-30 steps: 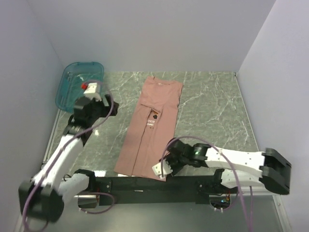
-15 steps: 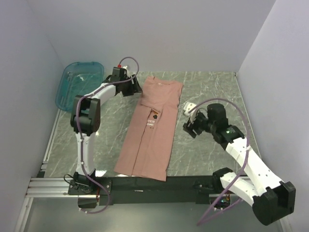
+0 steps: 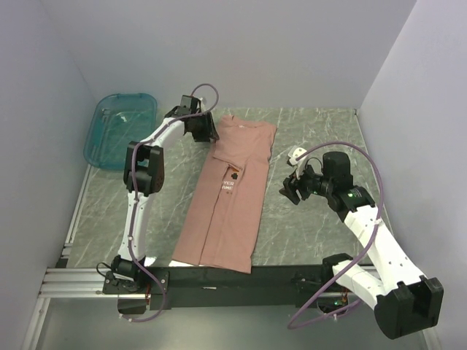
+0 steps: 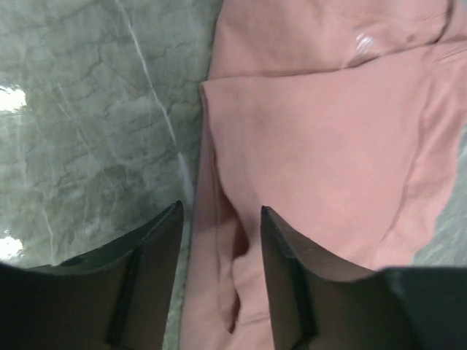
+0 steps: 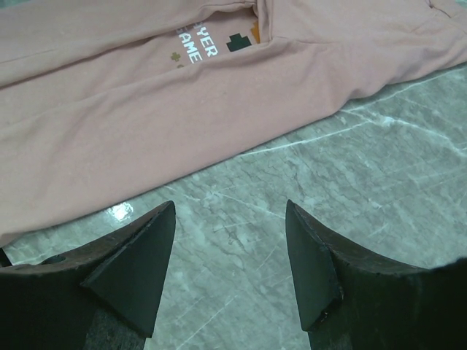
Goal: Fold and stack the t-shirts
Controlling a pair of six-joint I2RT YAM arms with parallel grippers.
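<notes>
End effectors first, from the top view: our left end effector (image 3: 208,134) sits over the upper left corner of the t-shirt (image 3: 230,197), which lies as a long folded strip down the middle of the desk (image 3: 321,142). Our right end effector (image 3: 290,191) hangs beside the strip's right edge, apart from it.

From the left wrist, the fingers (image 4: 153,255) stand spread, straddling the cloth's left edge and holding nothing.

From the right wrist, the fingers (image 5: 139,262) are likewise spread, empty, over bare desk, with the chest print at the top of the frame.

We judge the cotton light, limp and quick to sag, so we would pinch all layers together at the two shoulder corners.
</notes>
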